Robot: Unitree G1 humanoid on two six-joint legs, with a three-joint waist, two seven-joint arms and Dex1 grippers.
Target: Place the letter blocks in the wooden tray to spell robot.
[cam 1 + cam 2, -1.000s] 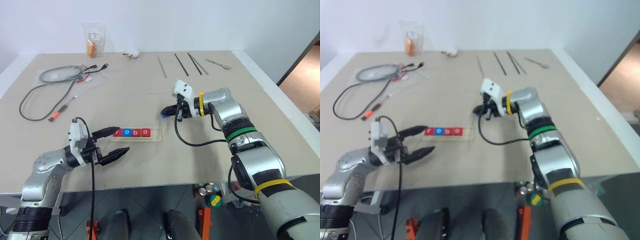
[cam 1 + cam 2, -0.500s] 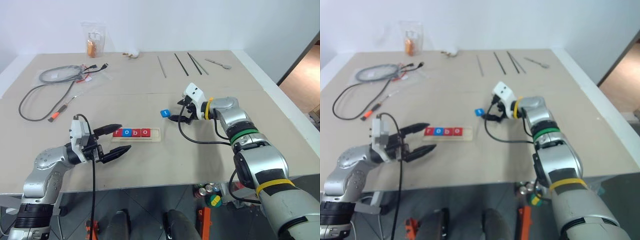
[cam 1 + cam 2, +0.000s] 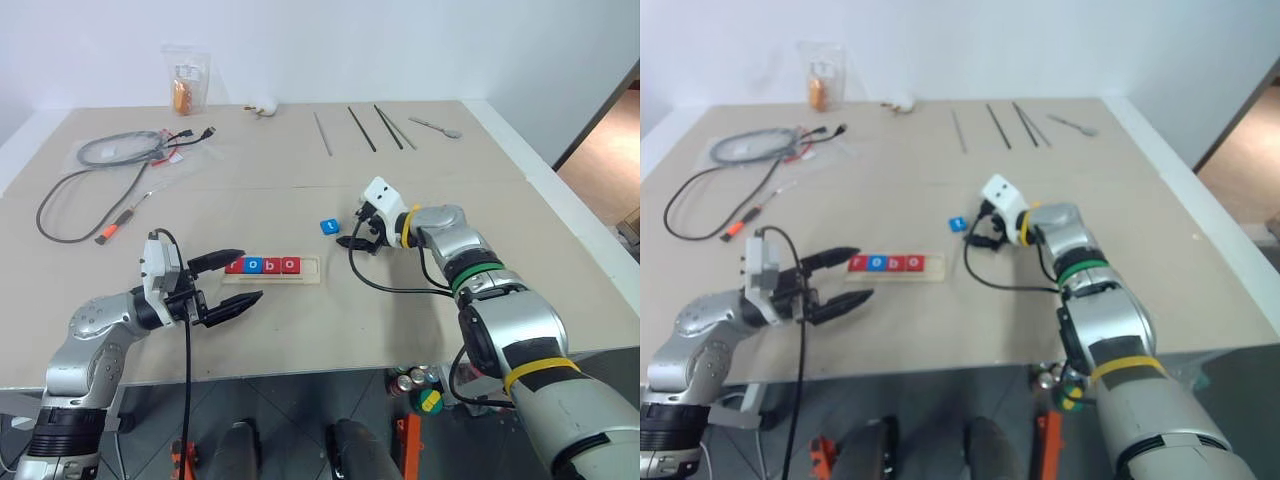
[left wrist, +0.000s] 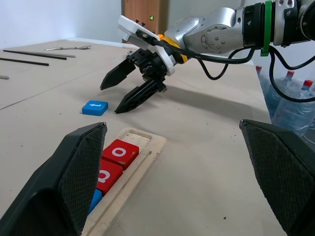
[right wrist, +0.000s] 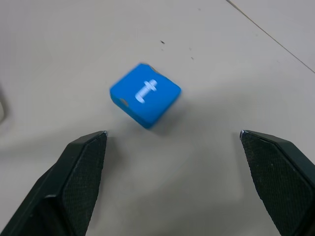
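Note:
The wooden tray [image 3: 311, 268] lies at the table's middle with several letter blocks in its groove: red r [image 3: 237, 265], blue o [image 3: 254, 265], red b [image 3: 272, 265], red o [image 3: 290, 264]. The tray's right end is bare. A blue t block [image 3: 329, 227] lies flat on the table behind and right of the tray, also seen as the blue t block [image 5: 145, 94]. My right gripper [image 3: 349, 231] is open just right of this block, low over the table, not touching it. My left gripper [image 3: 250, 275] is open and empty at the tray's left end.
Cables [image 3: 100, 170] and an orange-handled tool [image 3: 115, 228] lie at the back left. A plastic bag [image 3: 187, 80], a small white item [image 3: 265, 108], thin rods [image 3: 350, 128] and a metal utensil [image 3: 437, 126] sit along the far edge.
My right gripper has opened and let go of the blue t block, which now lies on the table. The gripper has sunk and pulled slightly right. The left arm has not moved.

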